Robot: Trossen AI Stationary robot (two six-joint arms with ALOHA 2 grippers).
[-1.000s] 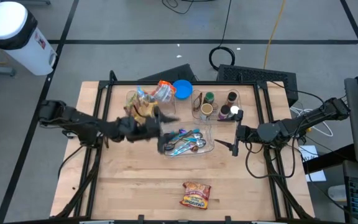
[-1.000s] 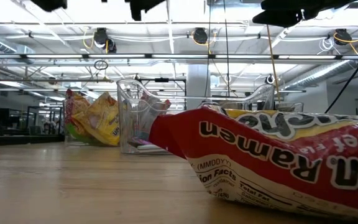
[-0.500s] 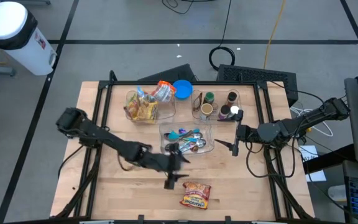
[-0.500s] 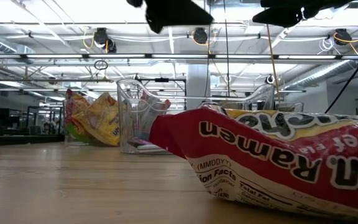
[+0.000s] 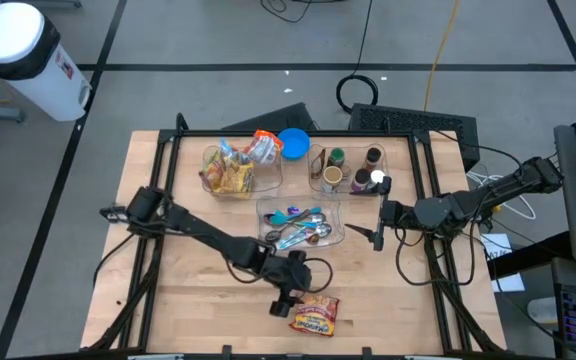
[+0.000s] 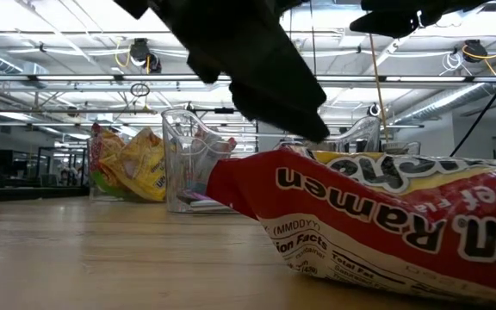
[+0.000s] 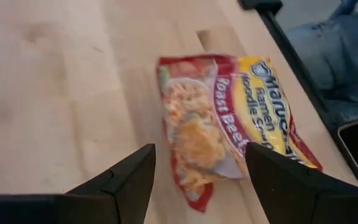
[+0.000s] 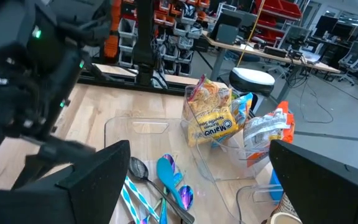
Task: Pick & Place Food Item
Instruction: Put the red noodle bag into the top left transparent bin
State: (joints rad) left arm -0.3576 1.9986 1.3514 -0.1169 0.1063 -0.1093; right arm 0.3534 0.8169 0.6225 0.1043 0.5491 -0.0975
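Wooden tabletop (image 5: 198, 300): left gripper (image 5: 284, 299) jaws open, just above ramen packet (image 5: 314, 313); right gripper (image 5: 377, 237) parked, jaws open.

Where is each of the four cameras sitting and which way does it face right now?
High view: above the table, looking straight down; both arms show, left gripper open by the ramen packet, right gripper open beside the cutlery tray.
Low view: at tabletop height, looking level across; the left arm comes down from above.
Left wrist view: looks down past its own fingers.
Right wrist view: looks across the table past its own fingers at the snack bin.
Shared: the ramen packet appears in the high, low and left wrist views.
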